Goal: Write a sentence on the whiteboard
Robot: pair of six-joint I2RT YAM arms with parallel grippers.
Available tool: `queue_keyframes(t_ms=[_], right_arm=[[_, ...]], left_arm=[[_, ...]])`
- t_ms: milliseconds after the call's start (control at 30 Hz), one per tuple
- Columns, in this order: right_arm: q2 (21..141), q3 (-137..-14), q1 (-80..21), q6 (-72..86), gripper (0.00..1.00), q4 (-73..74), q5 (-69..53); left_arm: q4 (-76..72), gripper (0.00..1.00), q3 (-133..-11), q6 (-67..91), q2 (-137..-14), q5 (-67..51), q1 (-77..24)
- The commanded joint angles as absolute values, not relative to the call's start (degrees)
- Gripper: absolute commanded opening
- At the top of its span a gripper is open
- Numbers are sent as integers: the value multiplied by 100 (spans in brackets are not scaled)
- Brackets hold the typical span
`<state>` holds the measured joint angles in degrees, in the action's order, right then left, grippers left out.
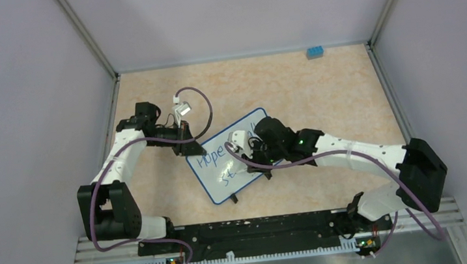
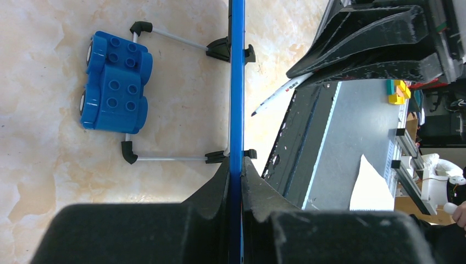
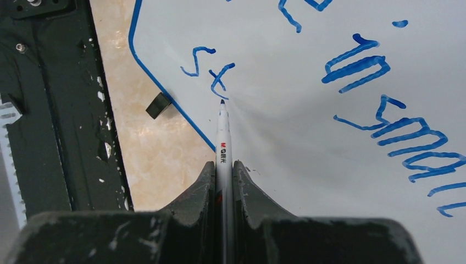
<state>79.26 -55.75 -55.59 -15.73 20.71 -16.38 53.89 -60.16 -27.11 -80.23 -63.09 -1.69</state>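
Note:
The whiteboard (image 1: 218, 185) lies slanted at mid-table. My left gripper (image 1: 188, 147) is shut on its upper-left rim; the left wrist view shows that blue rim (image 2: 237, 82) edge-on, pinched in the left gripper (image 2: 237, 162). My right gripper (image 3: 223, 163) is shut on a white marker (image 3: 222, 137) over the whiteboard (image 3: 297, 137). The marker's blue tip rests at the board just right of the letters "st" (image 3: 209, 66). The sentence (image 1: 210, 155) is in blue marker: "Hope" in the top view, "in small" (image 3: 379, 93) in the right wrist view. My right gripper (image 1: 249, 147) covers the board's middle.
A blue toy brick (image 1: 315, 52) lies by the back wall and shows past the board's wire stand (image 2: 165, 158) as a blue brick (image 2: 114, 82). A black clip foot (image 3: 159, 104) sticks out at the board's near edge. The black base rail (image 3: 49, 110) runs close by.

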Motion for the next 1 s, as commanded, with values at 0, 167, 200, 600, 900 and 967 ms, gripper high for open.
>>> queue_keyframes(t_ms=[0, 167, 200, 600, 900, 967], right_arm=[[7524, -5703, -5518, -1755, 0, 2086, -1935], [7590, -5704, -5513, -1759, 0, 2080, -1813], [7634, -5710, -5512, -1751, 0, 2077, -1779], [8036, -5777, -5512, -1679, 0, 1917, -1533], [7939, -5720, -5395, -1720, 0, 2015, -1396], [7899, -5705, -5353, -1743, 0, 2034, -1369]], left_arm=[[5320, 0, -5966, -2733, -7924, -6249, -192], [5314, 0, -5969, -2716, -7922, -6267, -193], [5313, 0, -5976, -2716, -7920, -6262, -193], [5326, 0, -5977, -2740, -7910, -6267, -193], [5331, 0, -5968, -2755, -7925, -6267, -193], [5328, 0, -5977, -2749, -7936, -6274, -191]])
